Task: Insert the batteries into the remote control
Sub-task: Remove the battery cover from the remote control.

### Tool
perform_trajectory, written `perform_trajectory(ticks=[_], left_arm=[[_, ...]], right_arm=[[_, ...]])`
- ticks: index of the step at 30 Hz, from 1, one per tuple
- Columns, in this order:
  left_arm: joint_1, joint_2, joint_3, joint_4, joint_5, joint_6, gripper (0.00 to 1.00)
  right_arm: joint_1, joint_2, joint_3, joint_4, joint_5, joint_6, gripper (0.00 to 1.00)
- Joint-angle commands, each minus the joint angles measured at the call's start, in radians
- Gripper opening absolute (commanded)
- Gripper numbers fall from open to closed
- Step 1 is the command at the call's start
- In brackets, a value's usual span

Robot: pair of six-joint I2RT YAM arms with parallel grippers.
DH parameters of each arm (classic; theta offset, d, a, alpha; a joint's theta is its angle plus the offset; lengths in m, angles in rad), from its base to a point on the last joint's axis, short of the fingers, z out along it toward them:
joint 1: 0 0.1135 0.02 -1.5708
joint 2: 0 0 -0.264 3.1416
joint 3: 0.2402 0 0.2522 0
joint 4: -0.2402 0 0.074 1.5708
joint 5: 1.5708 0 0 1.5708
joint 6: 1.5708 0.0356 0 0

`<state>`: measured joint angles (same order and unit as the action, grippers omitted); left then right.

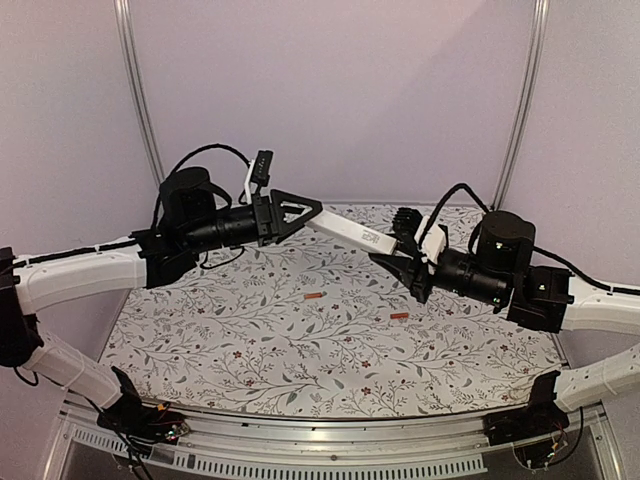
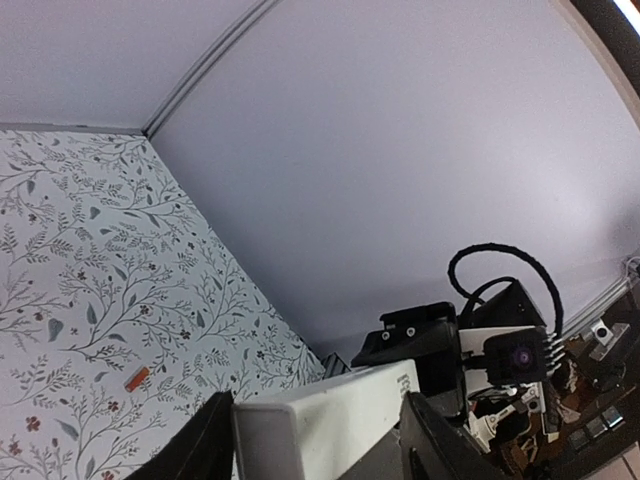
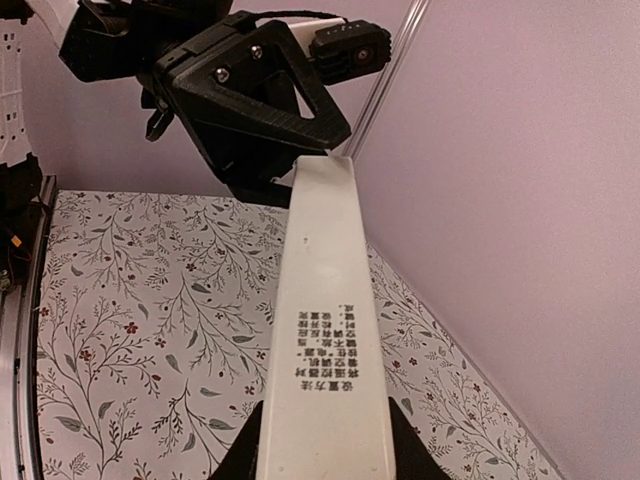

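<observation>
Here, the right end effector (image 1: 398, 243) is clamping narrowly on one end of the remote control (image 1: 348, 232). Its dark fingers (image 3: 245, 450) are pressing both long edges, and it is holding the slim white bar in the air above the surface (image 1: 250, 340). The remote control is slanting from that grip up and leftward across the gap between the arms, its printed label facing the right wrist camera. At the far end the left end effector (image 1: 312, 213) is straddling the bar, one black finger on each side of the white end. Whether those fingers are pressing it or merely standing beside it, I cannot tell. Beneath, the batteries are lying flat on the floral-patterned surface, apart from each other and below the remote control. The first battery (image 1: 313, 297) is resting towards the left end effector's side. The second battery (image 1: 400, 316) is sitting nearer the right arm, almost beneath the right end effector. Pale lilac walls (image 1: 330, 90) are standing behind the surface, with metal posts (image 1: 140, 100) running up them.
</observation>
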<state>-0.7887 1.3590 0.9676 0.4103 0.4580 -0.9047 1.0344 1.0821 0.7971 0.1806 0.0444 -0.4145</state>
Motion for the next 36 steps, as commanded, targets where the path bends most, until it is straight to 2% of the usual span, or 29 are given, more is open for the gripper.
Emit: perform_trajectory(ticks=[1,7,11,16,19,21,27,31,36], left_arm=[[-0.033,-0.006,0.060,-0.206,-0.034,0.159,0.54],[-0.030,-0.014,0.070,-0.277,-0.073,0.201,0.37],[-0.005,-0.015,0.052,-0.265,-0.064,0.166,0.31],[0.032,-0.024,0.010,-0.205,-0.045,0.104,0.30],[0.037,-0.032,0.008,-0.224,-0.068,0.112,0.37],[0.036,-0.037,0.015,-0.243,-0.080,0.126,0.47],[0.032,-0.044,0.029,-0.281,-0.104,0.163,0.50],[0.023,-0.051,0.040,-0.304,-0.116,0.193,0.47],[0.019,-0.056,0.047,-0.323,-0.118,0.211,0.32]], right_arm=[[0.008,0.006,0.016,-0.010,-0.009,0.017,0.00],[0.008,-0.004,0.013,-0.010,-0.006,0.018,0.00],[0.009,-0.011,0.008,-0.009,-0.010,0.019,0.00],[0.008,-0.016,0.004,-0.010,-0.009,0.018,0.00],[0.008,-0.022,0.001,-0.010,-0.005,0.019,0.00],[0.008,-0.024,0.000,-0.010,-0.004,0.020,0.00],[0.008,-0.022,0.001,-0.010,-0.005,0.022,0.00],[0.008,-0.020,0.001,-0.010,-0.003,0.022,0.00],[0.008,-0.018,0.002,-0.012,0.002,0.020,0.00]])
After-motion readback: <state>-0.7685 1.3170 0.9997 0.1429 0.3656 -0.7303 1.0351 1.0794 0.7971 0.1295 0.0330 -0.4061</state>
